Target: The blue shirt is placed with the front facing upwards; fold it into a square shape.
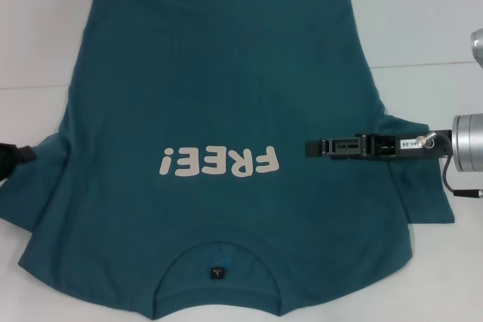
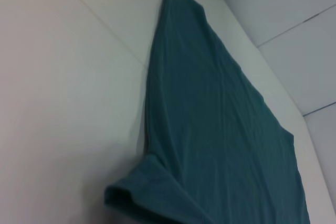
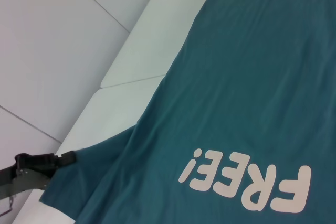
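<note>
Right gripper reaching over the blue shirt
Its fingers apart; left gripper, state unclear, waiting at sleeve; grabbing edges evenly matters

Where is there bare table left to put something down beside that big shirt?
Bare table lies beyond the blue shirt and on both sides of its far half. The near middle is covered by cloth. The right pincer reaches over the shirt by its right sleeve; the left pincer sits at the left sleeve.
</note>
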`<state>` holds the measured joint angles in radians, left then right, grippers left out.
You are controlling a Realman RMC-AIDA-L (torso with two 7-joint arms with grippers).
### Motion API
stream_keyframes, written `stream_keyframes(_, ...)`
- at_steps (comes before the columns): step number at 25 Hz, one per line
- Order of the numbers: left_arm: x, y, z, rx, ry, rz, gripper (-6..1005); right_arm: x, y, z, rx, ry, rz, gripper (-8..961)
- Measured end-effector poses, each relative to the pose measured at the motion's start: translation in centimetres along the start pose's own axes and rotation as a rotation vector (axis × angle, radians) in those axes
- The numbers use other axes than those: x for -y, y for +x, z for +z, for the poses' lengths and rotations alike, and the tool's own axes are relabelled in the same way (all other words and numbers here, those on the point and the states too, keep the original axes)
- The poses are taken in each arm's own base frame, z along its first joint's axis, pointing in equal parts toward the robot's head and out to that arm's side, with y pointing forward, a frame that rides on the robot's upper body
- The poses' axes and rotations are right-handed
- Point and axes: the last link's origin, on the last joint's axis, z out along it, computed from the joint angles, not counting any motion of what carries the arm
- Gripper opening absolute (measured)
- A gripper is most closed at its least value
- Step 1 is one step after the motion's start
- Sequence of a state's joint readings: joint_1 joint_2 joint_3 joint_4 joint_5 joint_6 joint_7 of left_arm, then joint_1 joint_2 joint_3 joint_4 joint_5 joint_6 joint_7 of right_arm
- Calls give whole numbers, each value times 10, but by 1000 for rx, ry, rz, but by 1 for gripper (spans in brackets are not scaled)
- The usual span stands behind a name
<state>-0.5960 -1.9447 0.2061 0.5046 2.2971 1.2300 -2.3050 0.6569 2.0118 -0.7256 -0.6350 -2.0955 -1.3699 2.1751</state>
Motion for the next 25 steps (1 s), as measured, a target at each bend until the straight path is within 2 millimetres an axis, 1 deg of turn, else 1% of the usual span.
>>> stream_keyframes(4, -2, 9, -4, -10, 5, 14, 42, 0, -1, 0, 0, 0, -2, 927)
stream_keyframes(10, -11, 22, -6, -6, -2, 42, 44, -1, -1, 0, -1, 0, -4, 927)
stream_keyframes(16, -18, 30, -6, 6, -2, 60, 47, 0, -1, 0, -1, 0, -3, 927)
stream_keyframes(21, -25, 41, -11, 20, 10, 82, 49, 0, -1, 0, -2, 0, -3, 927)
stream_keyframes(25, -31, 43, -11, 36, 1, 88, 50, 0, 0, 0, -4, 1, -4, 927)
